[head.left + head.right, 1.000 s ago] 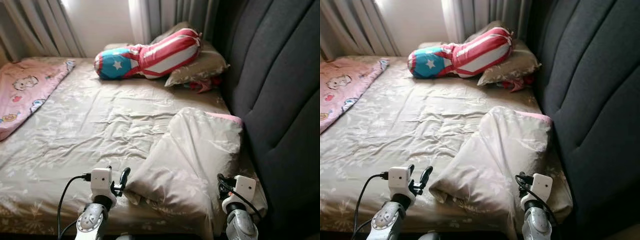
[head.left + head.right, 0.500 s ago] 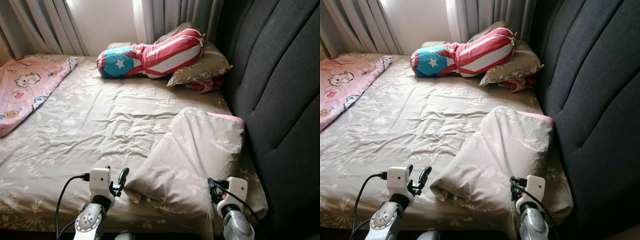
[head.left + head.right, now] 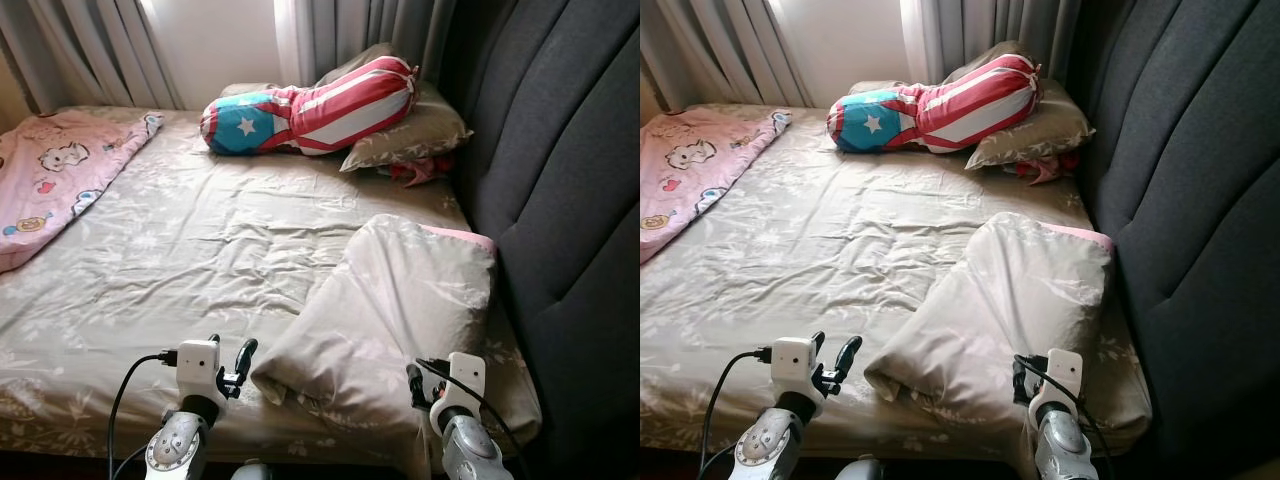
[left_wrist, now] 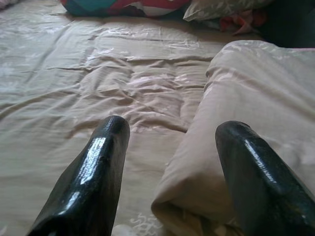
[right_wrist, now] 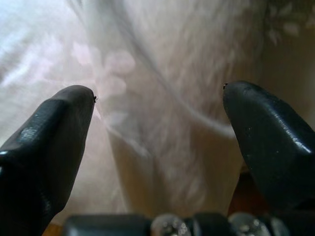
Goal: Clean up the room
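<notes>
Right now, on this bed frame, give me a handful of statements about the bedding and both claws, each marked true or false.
1. The striped star cushion lies at the far end of the bed, partly on a beige pillow. True.
2. The pink blanket lies against the dark headboard. False: it is on the opposite side, to the robot's left.
3. The left claw is open, near the folded beige quilt. True.
4. The right claw is shut on the quilt. False: its fingers are spread, with fabric in front of them.
5. The bed sheet is smooth and taut. False: it is wrinkled.
</notes>
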Tool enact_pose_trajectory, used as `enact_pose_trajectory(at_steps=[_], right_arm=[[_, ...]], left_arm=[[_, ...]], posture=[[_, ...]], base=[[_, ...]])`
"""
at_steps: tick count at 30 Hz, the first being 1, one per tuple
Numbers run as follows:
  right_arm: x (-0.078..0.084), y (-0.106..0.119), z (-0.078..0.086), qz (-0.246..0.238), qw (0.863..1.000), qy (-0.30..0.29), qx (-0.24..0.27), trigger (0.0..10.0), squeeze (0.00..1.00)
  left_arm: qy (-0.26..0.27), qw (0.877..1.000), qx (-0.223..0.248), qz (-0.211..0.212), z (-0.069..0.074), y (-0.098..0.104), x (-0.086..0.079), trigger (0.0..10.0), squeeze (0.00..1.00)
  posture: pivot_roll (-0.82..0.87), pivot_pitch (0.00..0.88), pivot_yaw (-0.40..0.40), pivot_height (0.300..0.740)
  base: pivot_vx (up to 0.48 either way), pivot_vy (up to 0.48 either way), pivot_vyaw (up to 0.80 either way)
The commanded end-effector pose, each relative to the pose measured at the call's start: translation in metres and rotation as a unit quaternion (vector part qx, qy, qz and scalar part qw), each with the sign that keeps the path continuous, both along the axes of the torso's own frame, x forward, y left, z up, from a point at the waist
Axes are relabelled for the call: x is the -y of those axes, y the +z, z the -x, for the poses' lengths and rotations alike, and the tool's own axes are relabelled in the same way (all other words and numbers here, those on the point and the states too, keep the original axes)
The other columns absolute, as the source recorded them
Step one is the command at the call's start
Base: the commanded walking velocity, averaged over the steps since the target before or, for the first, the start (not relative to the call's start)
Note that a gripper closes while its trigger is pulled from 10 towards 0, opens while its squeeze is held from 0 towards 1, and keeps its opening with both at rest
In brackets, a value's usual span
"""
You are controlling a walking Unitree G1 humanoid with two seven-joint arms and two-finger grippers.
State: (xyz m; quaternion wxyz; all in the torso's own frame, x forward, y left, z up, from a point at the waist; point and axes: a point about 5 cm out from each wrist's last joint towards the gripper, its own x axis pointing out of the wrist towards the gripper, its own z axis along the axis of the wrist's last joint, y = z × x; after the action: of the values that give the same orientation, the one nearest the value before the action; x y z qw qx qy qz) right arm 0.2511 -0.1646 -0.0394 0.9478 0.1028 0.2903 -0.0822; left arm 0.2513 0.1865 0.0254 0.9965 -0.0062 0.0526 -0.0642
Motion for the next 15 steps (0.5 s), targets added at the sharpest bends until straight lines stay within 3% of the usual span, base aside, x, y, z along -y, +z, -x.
enact_pose_trajectory(at_steps=[1, 2, 15], right_arm=[[0.003, -0.001, 0.001, -0.007, 1.0, -0.015, -0.008, 10.0, 0.7], [0.003, -0.001, 0.0, -0.008, 1.0, -0.017, -0.007, 10.0, 0.0], [0.012, -0.011, 0.012, -0.072, 0.993, -0.085, -0.047, 10.0, 0.0]], left_arm=[[-0.01, 1.0, 0.004, -0.007, 0.0, 0.004, -0.001, 10.0, 0.0], [-0.012, 1.0, 0.005, -0.008, 0.001, 0.005, -0.001, 10.0, 0.0], [-0.042, 0.999, 0.017, -0.02, 0.015, 0.02, -0.001, 10.0, 0.0]], posture=[[0.03, 0.008, 0.0, 0.665], [0.03, 0.021, 0.005, 0.665], [0.05, 0.1, 0.038, 0.665]], base=[[0.0, 0.0, 0.0], [0.0, 0.0, 0.0], [0.0, 0.0, 0.0]])
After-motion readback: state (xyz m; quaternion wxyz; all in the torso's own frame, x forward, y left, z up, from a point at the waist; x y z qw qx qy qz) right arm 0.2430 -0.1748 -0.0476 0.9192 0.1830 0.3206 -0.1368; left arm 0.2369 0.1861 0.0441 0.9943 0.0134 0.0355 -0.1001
